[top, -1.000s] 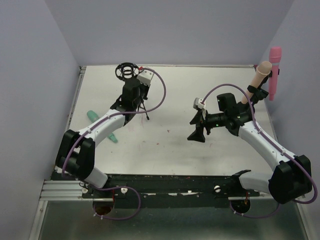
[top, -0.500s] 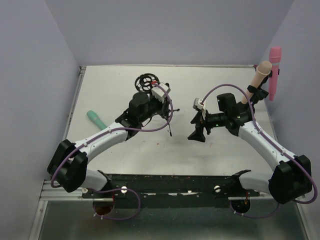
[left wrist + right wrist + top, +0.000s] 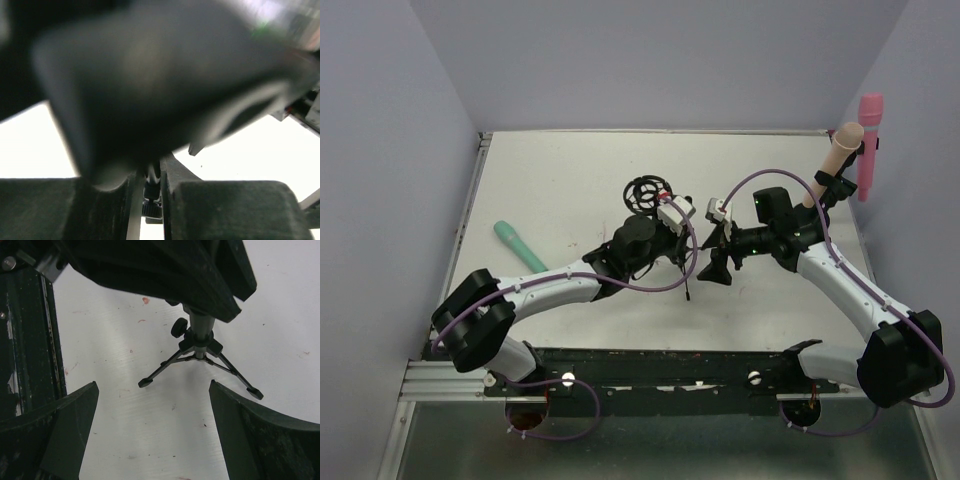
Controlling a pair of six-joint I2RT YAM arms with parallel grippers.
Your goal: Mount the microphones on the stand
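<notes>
**Q:** Left wrist view: what is hard to read?
**A:** A blurred dark mass fills the upper frame and cannot be identified. At bottom centre the left gripper point(image 3: 151, 175) is clamped on the thin stem of the stand point(image 3: 151, 207), with a small knob just visible.

**Q:** Top view: how much of the stand shows?
**A:** At centre frame its ring point(image 3: 648, 190) and one leg show; the gripper hides the middle. Whether the feet touch the worktop point(image 3: 550, 170) cannot be told.

**Q:** Right wrist view?
**A:** The right gripper point(image 3: 155, 440) is spread wide, its fingers in the lower corners. The tripod legs lie beyond them. Dark bulk at the top cuts off the stem.

**Q:** Where are the mics?
**A:** The teal mic point(image 3: 520, 246) lies on the worktop at left of frame, well apart from the stand. The peach mic point(image 3: 832, 162) and pink mic point(image 3: 868, 145) stand raised at the right edge. The right arm point(image 3: 840, 280) hides the peach mic's lower end, and what carries the pink mic is unclear.
</notes>
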